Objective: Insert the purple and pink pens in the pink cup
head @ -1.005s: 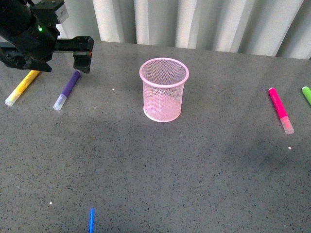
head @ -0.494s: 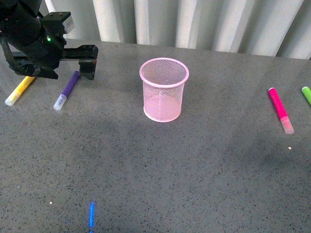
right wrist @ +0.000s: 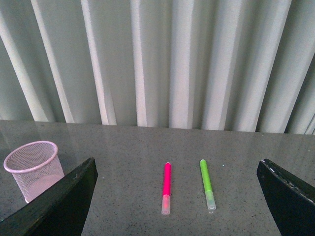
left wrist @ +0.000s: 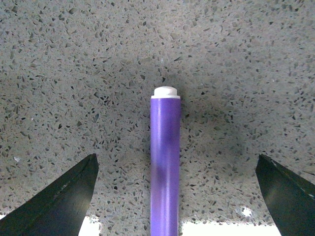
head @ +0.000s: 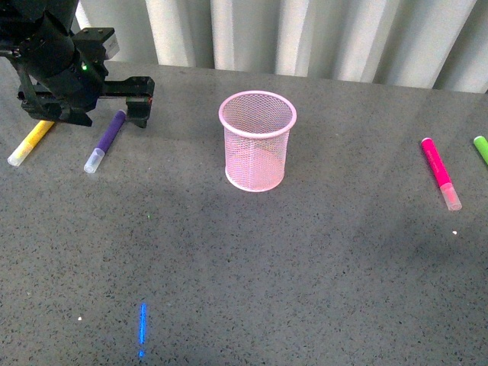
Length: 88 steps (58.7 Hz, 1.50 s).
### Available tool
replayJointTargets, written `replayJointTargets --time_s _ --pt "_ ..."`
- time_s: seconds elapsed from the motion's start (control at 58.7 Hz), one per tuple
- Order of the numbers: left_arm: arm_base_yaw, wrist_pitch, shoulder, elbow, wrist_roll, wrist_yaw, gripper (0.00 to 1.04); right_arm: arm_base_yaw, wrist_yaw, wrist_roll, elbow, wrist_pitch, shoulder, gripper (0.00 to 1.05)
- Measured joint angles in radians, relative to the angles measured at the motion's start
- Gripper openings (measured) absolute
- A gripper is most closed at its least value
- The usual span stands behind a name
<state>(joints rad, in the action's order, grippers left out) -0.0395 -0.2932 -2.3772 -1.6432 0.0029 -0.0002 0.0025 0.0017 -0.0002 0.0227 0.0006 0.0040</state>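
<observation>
The pink cup stands upright mid-table, also at the edge of the right wrist view. The purple pen lies at the far left, clear cap toward me. My left gripper hovers open over the pen's far end. In the left wrist view the pen lies between the wide-apart fingers, touching neither. The pink pen lies at the far right. My right gripper is open, held back from that pen, and is out of the front view.
A yellow marker lies left of the purple pen, partly under my left arm. A green marker lies right of the pink pen, also seen in the right wrist view. A pleated curtain backs the grey speckled table.
My left arm has shifted a little to the right, bringing its open gripper over the far end of the purple pen. The pens and the cup have not moved.
</observation>
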Motion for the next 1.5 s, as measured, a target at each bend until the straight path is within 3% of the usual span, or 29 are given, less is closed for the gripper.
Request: replayJointTargets --time_s 0.409,0.988,1.26,1.498 --pt "0.003 -0.053 -0.047 -0.065 0.023 -0.042 0.98 0.0 0.0 0.0 0.0 0.0 0.0 0.98" --pt "-0.018 -0.067 -0.051 -0.067 0.035 -0.118 0.14 0.0 0.0 0.0 0.0 0.0 0.0 0.98" --pt "-0.021 0.056 0.005 0.047 0.006 -0.112 0.12 0.0 0.0 0.0 0.0 0.0 0.0 0.98" --pt "-0.025 0.207 0.101 0.201 -0.033 -0.046 0.12 0.0 0.0 0.0 0.0 0.0 0.0 0.98"
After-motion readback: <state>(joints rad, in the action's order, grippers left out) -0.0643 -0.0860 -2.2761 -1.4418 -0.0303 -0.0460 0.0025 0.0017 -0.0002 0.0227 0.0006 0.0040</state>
